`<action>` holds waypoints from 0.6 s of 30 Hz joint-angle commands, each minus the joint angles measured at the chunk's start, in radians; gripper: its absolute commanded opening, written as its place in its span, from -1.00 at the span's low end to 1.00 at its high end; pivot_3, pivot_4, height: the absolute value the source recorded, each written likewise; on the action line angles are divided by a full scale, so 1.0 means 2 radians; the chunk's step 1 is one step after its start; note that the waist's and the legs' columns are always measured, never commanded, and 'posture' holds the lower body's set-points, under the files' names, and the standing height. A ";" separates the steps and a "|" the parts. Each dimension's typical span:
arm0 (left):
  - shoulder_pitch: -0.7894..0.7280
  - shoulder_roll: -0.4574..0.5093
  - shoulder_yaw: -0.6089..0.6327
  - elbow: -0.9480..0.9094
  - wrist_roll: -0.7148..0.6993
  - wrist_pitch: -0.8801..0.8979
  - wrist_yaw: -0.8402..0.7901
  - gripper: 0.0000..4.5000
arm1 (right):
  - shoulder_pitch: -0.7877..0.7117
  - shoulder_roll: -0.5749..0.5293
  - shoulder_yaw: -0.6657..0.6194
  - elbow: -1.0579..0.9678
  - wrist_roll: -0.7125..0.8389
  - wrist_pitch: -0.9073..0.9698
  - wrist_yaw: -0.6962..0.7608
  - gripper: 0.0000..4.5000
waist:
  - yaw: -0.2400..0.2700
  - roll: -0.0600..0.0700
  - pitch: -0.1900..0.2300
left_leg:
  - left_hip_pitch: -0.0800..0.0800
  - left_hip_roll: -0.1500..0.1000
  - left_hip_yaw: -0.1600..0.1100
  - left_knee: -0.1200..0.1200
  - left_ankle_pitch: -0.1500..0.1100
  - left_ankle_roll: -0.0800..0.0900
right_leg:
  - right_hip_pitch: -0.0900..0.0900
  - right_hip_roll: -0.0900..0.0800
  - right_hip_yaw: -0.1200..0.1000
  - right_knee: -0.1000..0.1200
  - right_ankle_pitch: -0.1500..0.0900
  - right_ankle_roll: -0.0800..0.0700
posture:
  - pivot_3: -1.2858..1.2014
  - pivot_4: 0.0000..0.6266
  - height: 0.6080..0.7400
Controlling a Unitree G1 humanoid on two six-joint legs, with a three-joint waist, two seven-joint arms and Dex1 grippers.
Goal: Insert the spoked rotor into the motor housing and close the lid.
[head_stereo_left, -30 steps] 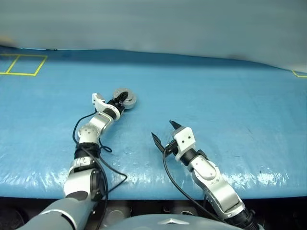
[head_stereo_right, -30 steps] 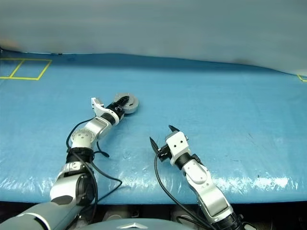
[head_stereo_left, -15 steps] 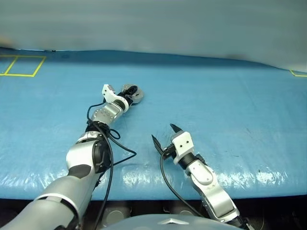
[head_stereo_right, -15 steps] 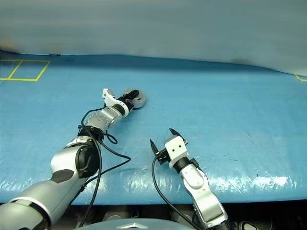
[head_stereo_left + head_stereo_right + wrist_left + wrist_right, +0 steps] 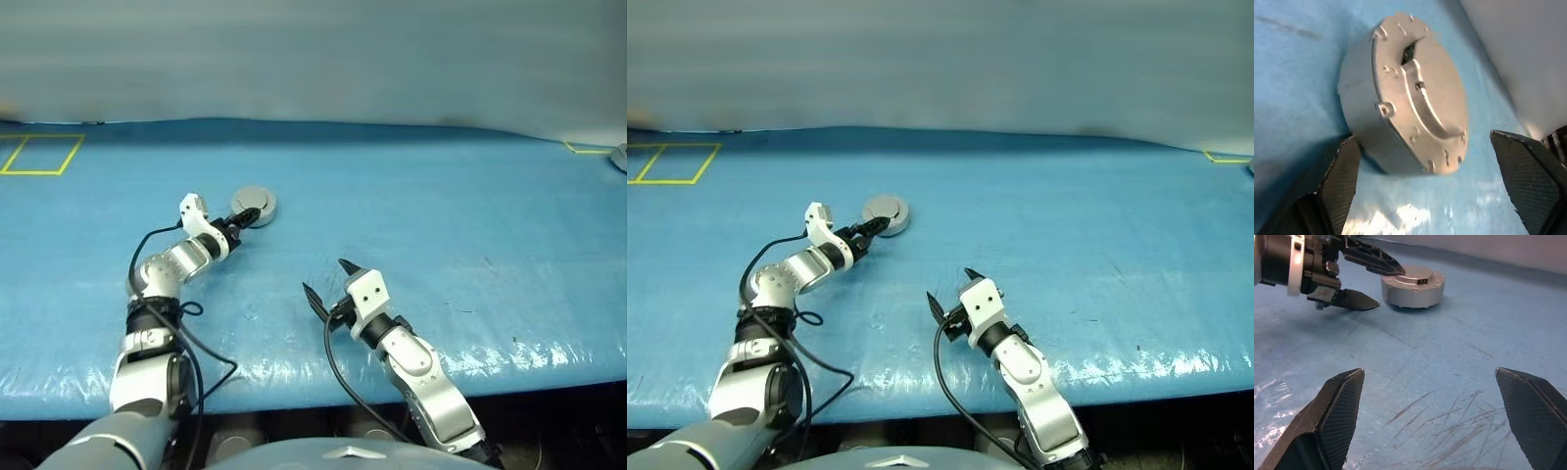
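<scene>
Left eye view: yellow tape markings (image 5: 39,155) sit at ten o'clock on the blue table cover (image 5: 441,215). Toward half past nine from centre, the left gripper (image 5: 238,219) hovers with its fingers spread apart, holding nothing, its tips just short of the motor housing (image 5: 254,206). That housing lies flat on the cover with its slotted silver face up. At six o'clock from centre, the right gripper (image 5: 326,282) is spread wide and empty, well apart from the housing.

head stereo overhead, wrist views near housing (image 5: 1400,98)
</scene>
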 commanded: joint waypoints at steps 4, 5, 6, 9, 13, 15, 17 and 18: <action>0.186 0.053 -0.118 -0.177 0.109 -0.093 -0.062 0.98 | -0.008 -0.004 -0.019 -0.012 0.010 -0.001 0.019 1.00 | 0.001 0.003 -0.003 | 0.001 0.001 0.001 -0.001 0.000 -0.001 | -0.001 -0.002 0.001 0.000 -0.001 -0.003 | 0.03 -0.52 1.00; 0.202 0.056 -0.126 -0.191 0.124 -0.126 -0.072 0.98 | -0.008 -0.004 -0.022 -0.011 0.009 -0.002 0.018 1.00 | 0.005 0.003 -0.003 | 0.001 0.001 0.002 -0.001 0.000 -0.001 | -0.001 -0.003 0.001 0.001 -0.001 -0.004 | 0.03 -0.52 1.00; 0.222 0.056 -0.134 -0.212 0.146 -0.173 -0.079 0.98 | -0.006 -0.002 -0.026 -0.011 0.008 -0.006 0.015 1.00 | 0.006 0.003 -0.003 | 0.001 0.001 0.002 -0.001 0.000 -0.001 | -0.002 -0.003 0.001 0.001 -0.001 -0.004 | 0.03 -0.52 1.00; 0.263 0.059 -0.159 -0.251 0.209 -0.285 -0.089 0.98 | 0.000 0.000 -0.037 -0.012 0.008 -0.013 0.011 1.00 | 0.014 0.003 -0.003 | -0.001 0.001 0.001 -0.002 -0.001 -0.003 | -0.003 -0.004 0.001 0.001 -0.001 -0.005 | 0.03 -0.52 1.00; 0.296 0.061 -0.185 -0.255 0.284 -0.422 -0.096 0.98 | 0.013 -0.002 -0.049 -0.014 0.011 -0.026 0.012 1.00 | 0.021 0.002 -0.003 | -0.010 0.001 0.001 -0.001 0.000 -0.001 | -0.011 -0.004 0.000 0.000 -0.001 -0.006 | 0.03 -0.52 1.00; 0.300 0.058 -0.189 -0.246 0.298 -0.448 -0.097 0.98 | 0.017 -0.004 -0.051 -0.014 0.009 -0.029 0.014 1.00 | 0.022 0.002 -0.003 | -0.012 0.001 0.001 -0.001 0.000 0.000 | -0.012 -0.004 -0.001 0.000 -0.001 -0.006 | 0.03 -0.52 1.00; 0.301 0.050 -0.188 -0.238 0.295 -0.460 -0.100 0.98 | 0.020 -0.006 -0.053 -0.013 0.005 -0.031 0.013 1.00 | 0.022 0.002 -0.003 | -0.014 0.001 0.001 0.000 0.000 0.000 | -0.012 -0.004 -0.001 -0.001 -0.001 -0.006 | 0.03 -0.52 1.00; 0.302 0.043 -0.186 -0.236 0.291 -0.464 -0.100 0.98 | 0.023 -0.008 -0.053 -0.012 0.002 -0.033 0.012 1.00 | 0.022 0.002 -0.002 | -0.015 0.001 0.000 0.000 -0.001 0.001 | -0.012 -0.004 -0.001 -0.001 0.000 -0.005 | 0.03 -0.52 1.00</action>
